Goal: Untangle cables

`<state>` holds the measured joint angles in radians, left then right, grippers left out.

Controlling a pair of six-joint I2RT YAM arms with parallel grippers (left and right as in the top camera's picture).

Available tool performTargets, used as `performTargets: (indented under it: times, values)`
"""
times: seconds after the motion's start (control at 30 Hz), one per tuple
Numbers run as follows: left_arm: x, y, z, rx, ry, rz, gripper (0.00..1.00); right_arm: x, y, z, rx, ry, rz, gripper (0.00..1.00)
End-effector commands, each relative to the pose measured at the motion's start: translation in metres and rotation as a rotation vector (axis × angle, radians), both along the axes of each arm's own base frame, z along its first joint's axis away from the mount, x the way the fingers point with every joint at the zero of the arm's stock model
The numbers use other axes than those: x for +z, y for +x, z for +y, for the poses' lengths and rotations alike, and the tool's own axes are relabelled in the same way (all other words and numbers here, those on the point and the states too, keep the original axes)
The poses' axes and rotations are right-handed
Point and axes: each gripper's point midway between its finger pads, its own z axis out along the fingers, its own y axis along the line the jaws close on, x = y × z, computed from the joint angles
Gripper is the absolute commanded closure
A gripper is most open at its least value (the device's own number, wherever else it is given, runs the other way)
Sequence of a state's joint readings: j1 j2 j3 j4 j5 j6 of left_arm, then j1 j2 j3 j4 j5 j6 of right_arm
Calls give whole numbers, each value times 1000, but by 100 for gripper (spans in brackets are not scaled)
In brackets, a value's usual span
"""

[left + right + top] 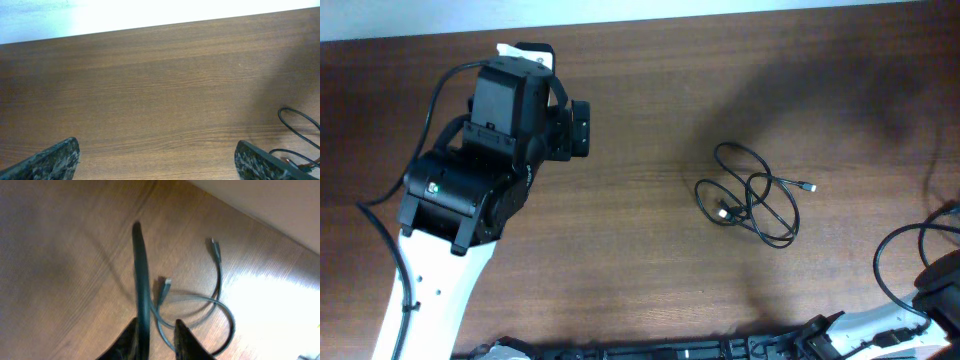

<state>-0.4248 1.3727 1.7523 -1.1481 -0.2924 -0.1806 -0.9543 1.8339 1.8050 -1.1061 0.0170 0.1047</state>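
A tangle of thin black cables [755, 195] lies in loose loops on the brown table, right of centre, with small plug ends sticking out. My left arm [490, 150] hovers at the upper left, far from the tangle. My left gripper [157, 161] is open wide over bare wood, and the edge of the cables [299, 126] shows at its right. In the right wrist view, my right gripper [159, 339] stands slightly open. A dark cord [140, 275] runs up from between its fingers, lying against the left one. A looped cable [200, 302] with two plug ends lies on the table beyond.
The table's far edge meets a pale wall [720, 10] at the top. Thick black arm wires [900, 250] curl at the right edge by the right arm's base [940, 290]. Arm hardware lines the front edge [720, 350].
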Motion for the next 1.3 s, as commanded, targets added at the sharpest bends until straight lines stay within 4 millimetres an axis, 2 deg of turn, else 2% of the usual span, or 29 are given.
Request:
performTargets:
  times: [0.0,0.07,0.1,0.17,0.23,0.3,0.4,0.43,0.5,0.7,0.93,1.03,1.27]
  values:
    - [5,1,2,15,-14,-14,1,-24,-6,7,-5,56,30,72]
    - [5,1,2,15,-14,-14,1,-34,-9,12,-5,81,46,68]
    - [5,0,2,14,-13,-14,1,-37,-9,14,-4,91,49,60]
    - [5,0,2,14,-13,-14,1,-43,-9,20,5,119,43,52]
    - [5,0,2,15,-14,-13,1,-45,-2,31,30,174,7,40]
    - [5,0,2,15,-14,-14,1,-45,6,44,63,233,-40,34]
    - [5,0,2,14,-13,-14,1,-40,23,70,243,318,-129,29]
    - [5,0,2,15,-14,-14,1,-35,33,86,344,363,-193,25]
    - [5,0,2,15,-14,-14,1,-29,41,104,431,407,-240,22]
    - [5,0,2,15,-14,-14,1,-30,53,156,637,477,-188,18]
    - [5,0,2,15,-14,-13,1,-30,78,249,1029,516,-90,17]
    - [5,0,2,14,-13,-14,1,-31,79,293,1210,534,-36,17]
    - [5,0,2,15,-14,-14,1,-38,76,353,1421,510,119,17]
